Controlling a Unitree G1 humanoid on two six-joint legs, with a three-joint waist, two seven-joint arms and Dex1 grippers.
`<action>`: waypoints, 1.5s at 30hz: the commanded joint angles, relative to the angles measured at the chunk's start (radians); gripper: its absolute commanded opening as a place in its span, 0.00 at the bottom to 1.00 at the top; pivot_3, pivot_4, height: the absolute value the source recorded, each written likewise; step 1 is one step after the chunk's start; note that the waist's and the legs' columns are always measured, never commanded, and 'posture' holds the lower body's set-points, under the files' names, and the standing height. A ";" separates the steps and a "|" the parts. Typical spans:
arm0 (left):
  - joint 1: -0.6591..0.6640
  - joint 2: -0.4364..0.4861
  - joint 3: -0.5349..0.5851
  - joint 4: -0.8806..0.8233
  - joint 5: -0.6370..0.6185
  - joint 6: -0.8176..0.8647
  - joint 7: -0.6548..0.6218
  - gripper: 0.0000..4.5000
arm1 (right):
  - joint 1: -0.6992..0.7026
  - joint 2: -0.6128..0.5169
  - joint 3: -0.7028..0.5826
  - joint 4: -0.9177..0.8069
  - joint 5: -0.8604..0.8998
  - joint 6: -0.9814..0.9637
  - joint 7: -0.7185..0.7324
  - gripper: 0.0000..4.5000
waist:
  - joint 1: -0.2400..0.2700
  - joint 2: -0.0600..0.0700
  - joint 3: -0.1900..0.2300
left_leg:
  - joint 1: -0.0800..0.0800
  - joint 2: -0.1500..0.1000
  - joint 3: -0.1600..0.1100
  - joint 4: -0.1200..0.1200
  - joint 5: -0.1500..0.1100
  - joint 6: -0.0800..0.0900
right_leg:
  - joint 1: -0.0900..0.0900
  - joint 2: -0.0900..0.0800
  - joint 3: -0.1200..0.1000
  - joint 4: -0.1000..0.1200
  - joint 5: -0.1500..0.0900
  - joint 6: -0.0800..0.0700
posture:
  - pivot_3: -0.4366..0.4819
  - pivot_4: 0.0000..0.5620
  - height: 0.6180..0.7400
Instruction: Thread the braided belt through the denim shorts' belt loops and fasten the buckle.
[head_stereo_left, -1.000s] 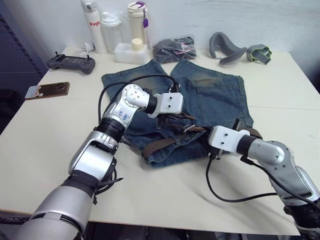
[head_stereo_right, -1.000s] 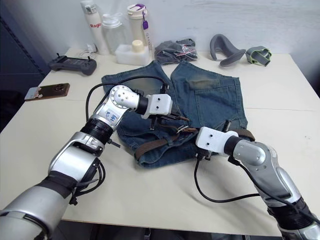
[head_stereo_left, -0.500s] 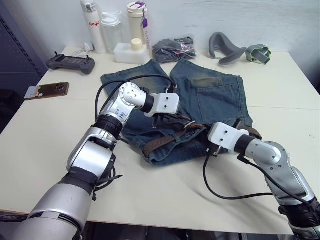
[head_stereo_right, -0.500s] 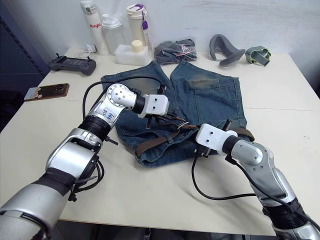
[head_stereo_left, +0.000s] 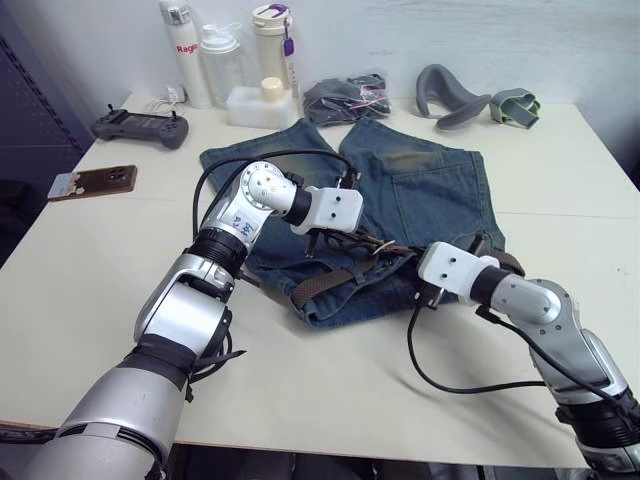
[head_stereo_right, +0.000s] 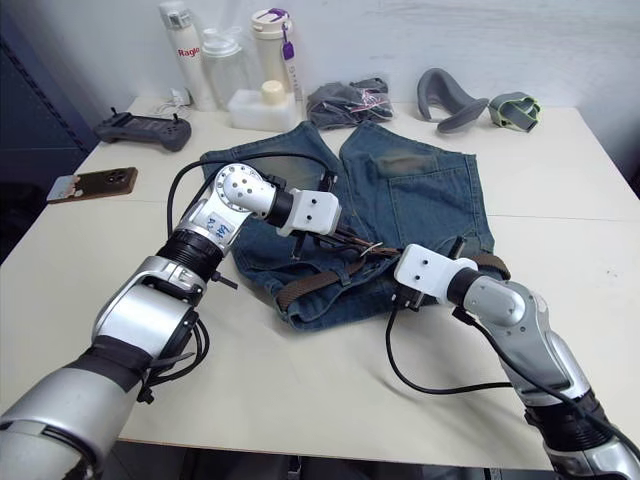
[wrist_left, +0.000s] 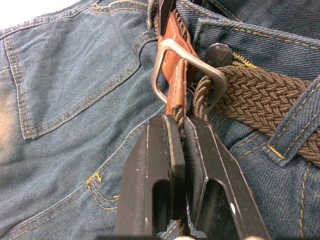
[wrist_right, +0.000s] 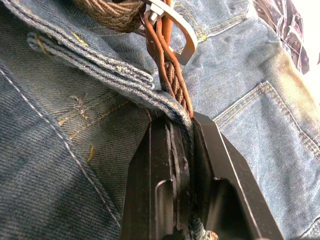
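Observation:
The denim shorts (head_stereo_left: 420, 190) lie flat on the white table (head_stereo_left: 90, 300), waistband toward me. Along that waistband runs the braided belt (head_stereo_left: 325, 283), passing under a belt loop (wrist_left: 300, 125). Its silver buckle (wrist_left: 187, 70) sits mid-waist beside the shorts' dark button. My left gripper (wrist_left: 180, 131) is shut on the belt's braid just behind the buckle. My right gripper (wrist_right: 181, 122) is shut on the folded waistband edge right of the buckle, and a belt strand runs into the same pinch. Another brown stretch of belt (head_stereo_left: 505, 265) shows by my right wrist.
Bottles (head_stereo_left: 222, 60) and a white tub stand at the back left, with a controller (head_stereo_left: 142, 125) and a phone (head_stereo_left: 95, 180) near the left edge. A dark bundle in a bag (head_stereo_left: 348, 98) and grey parts (head_stereo_left: 455, 95) lie behind the shorts. A black cable (head_stereo_left: 450, 385) loops beneath my right arm.
Both grippers keep their hold. The buckle and the middle of the waistband have crept slightly away from me.

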 joint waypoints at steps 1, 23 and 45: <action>0.004 -0.010 0.002 -0.047 -0.006 0.003 -0.010 0.00 | -0.031 0.001 -0.004 -0.013 -0.019 -0.022 -0.009 0.02 | -0.004 0.000 0.000 | 0.000 -0.001 0.000 0.000 0.000 0.000 | 0.000 0.000 0.000 0.000 0.000 0.000 | 0.48 0.27 0.09; -0.033 -0.154 -0.025 -0.029 0.029 0.106 0.063 0.00 | -0.007 0.031 0.010 -0.101 0.021 -0.041 0.049 0.02 | -0.006 0.000 0.000 | 0.000 -0.003 -0.002 0.001 0.001 0.002 | 0.000 -0.001 0.001 0.002 0.000 0.000 | 0.48 0.27 0.09; 0.069 -0.174 -0.064 -0.201 0.033 0.261 -0.006 0.00 | 0.110 -0.013 -0.308 -0.194 0.406 0.433 0.208 0.57 | 0.001 0.000 -0.001 | -0.003 -0.012 -0.012 0.002 0.001 0.002 | 0.003 -0.004 0.003 0.003 0.000 0.000 | 0.48 0.27 0.09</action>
